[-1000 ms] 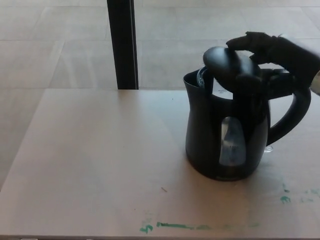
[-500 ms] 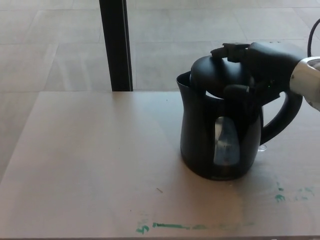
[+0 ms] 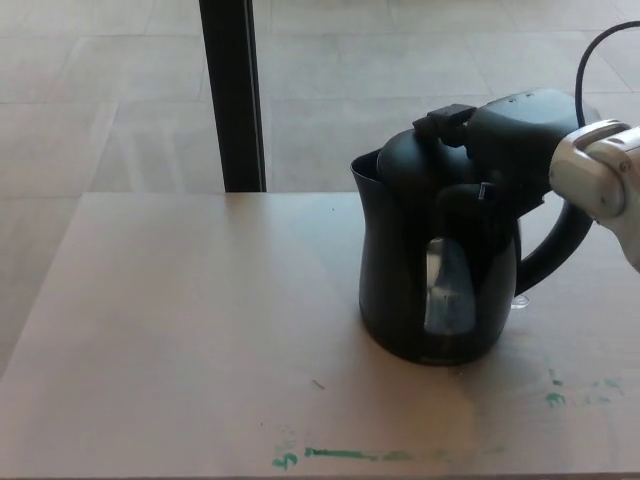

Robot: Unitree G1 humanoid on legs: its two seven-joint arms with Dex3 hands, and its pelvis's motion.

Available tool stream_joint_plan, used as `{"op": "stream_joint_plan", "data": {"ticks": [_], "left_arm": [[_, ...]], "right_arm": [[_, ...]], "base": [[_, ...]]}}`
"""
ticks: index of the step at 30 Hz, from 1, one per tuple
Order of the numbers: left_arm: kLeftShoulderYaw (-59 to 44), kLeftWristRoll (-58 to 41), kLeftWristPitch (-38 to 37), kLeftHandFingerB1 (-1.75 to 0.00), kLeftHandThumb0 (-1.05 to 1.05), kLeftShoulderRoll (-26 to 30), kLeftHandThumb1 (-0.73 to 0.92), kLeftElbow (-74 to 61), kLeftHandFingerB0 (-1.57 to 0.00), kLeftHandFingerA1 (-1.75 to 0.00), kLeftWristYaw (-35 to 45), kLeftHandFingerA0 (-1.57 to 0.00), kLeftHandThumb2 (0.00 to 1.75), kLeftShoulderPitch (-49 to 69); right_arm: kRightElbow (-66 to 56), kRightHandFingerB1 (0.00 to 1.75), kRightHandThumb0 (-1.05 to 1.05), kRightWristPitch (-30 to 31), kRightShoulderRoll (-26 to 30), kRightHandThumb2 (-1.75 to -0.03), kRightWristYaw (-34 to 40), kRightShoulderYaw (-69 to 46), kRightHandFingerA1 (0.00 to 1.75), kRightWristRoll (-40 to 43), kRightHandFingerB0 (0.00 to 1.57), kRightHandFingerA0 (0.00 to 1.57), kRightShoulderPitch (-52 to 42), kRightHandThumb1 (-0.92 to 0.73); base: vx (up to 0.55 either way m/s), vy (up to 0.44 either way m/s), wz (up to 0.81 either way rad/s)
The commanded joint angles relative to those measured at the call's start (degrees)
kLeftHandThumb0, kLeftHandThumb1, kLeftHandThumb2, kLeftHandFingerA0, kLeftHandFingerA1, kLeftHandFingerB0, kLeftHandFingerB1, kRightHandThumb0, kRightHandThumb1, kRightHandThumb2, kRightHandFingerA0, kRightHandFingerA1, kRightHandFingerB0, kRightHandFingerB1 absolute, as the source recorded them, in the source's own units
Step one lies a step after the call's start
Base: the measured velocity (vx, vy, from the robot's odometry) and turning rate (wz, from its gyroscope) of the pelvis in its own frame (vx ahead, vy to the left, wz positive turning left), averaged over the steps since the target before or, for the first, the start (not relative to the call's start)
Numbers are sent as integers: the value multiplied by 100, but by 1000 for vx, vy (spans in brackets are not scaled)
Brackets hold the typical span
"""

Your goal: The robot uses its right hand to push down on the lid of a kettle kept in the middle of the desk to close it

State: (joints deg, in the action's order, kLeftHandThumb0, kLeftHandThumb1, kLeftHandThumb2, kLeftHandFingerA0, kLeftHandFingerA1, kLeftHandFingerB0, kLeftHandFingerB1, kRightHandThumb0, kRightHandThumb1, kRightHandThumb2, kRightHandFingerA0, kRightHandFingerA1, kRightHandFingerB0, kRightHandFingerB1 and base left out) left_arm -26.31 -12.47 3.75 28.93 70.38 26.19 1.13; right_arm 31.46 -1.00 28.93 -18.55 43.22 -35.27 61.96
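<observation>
A black electric kettle [image 3: 400, 290] with a clear water window stands right of the desk's middle, its handle [image 3: 560, 245] pointing right. Its black lid [image 3: 412, 160] lies almost flat on the rim, with only a thin gap showing near the spout. My right hand [image 3: 500, 150] comes in from the right and rests flat on top of the lid, fingers spread over it and thumb hanging down the kettle's side. It grips nothing. My left hand does not show.
The pale desk [image 3: 200, 340] has green paint marks [image 3: 340, 455] near its front edge and at the right. A black post [image 3: 232, 95] stands behind the desk's far edge. A black cable [image 3: 590, 50] loops at top right.
My right hand has pressed down and moved left over the lid. The lid has dropped from tilted open to nearly flat on the kettle. The camera view shifted slightly.
</observation>
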Motion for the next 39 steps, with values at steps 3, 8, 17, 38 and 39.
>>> {"op": "stream_joint_plan", "data": {"ticks": [3, 8, 17, 38, 39], "left_arm": [[-9, -78, -4, -36, -67, 217, 68, -85, -33, -53, 61, -48, 60, -26], [-41, -94, 78, -35, -65, 229, 67, 6, -35, -51, 7, -52, 60, 37], [-92, -142, 107, -48, -68, 215, 54, 1, -27, -62, -18, -48, 90, 75], [-75, -136, 26, -36, -65, 193, 66, 120, -36, -54, 89, -52, 60, 156], [-46, -96, -29, -35, -66, 187, 68, 137, -33, -51, 80, -49, 61, 146]], "right_arm": [[372, 32, -81, -249, -435, -65, -803, 394, 50, -306, 28, 33, -472, -80], [356, 45, -82, -325, -313, -102, -871, 95, 58, -149, 20, 30, -273, -65], [278, 32, -89, 0, -133, -66, -1637, -1238, 43, 836, 20, 20, 242, -83], [242, 35, -94, 702, 876, -107, -2428, -3549, 53, 1802, 9, 24, 122, -69], [232, 25, -87, 650, 995, -67, -2495, -3724, 43, 1933, 13, 27, 52, -86]], "base": [[0, 0, 0], [0, 0, 0], [0, 0, 0], [0, 0, 0], [0, 0, 0]]}}
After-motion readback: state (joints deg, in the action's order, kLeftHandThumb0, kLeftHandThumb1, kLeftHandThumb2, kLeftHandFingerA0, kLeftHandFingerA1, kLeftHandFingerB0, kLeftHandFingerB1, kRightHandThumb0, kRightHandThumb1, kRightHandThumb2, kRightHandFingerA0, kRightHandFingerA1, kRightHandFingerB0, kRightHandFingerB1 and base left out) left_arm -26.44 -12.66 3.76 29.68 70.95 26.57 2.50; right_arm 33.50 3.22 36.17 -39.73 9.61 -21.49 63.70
